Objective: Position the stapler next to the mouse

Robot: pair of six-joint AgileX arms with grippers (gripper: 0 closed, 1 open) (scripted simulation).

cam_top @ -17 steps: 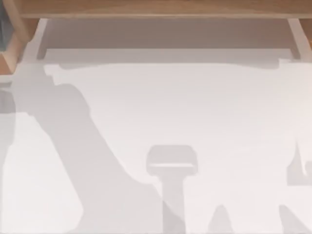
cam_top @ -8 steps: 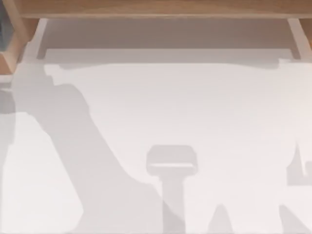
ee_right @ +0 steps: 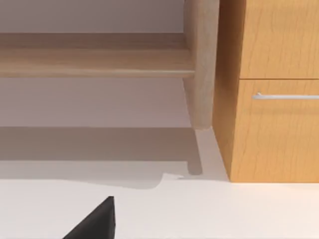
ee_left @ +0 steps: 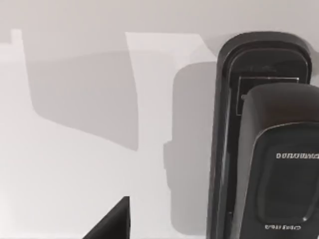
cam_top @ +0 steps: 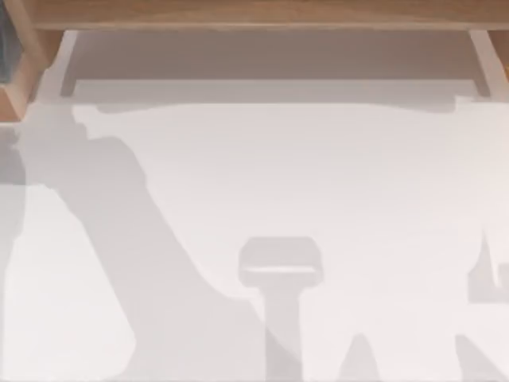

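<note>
Stapler (ee_left: 264, 144), black, lies on the white surface (ee_left: 75, 164) close under the left claw (ee_left: 107, 221); its fingers' state I cannot tell. With no mouse beside it, progress stays unclear.

An office, rendered. A white desk (cam_top: 318, 175) stands by a wooden drawer cabinet (ee_right: 271, 89). A shelf (ee_right: 94, 67) runs beside the cabinet.
</note>
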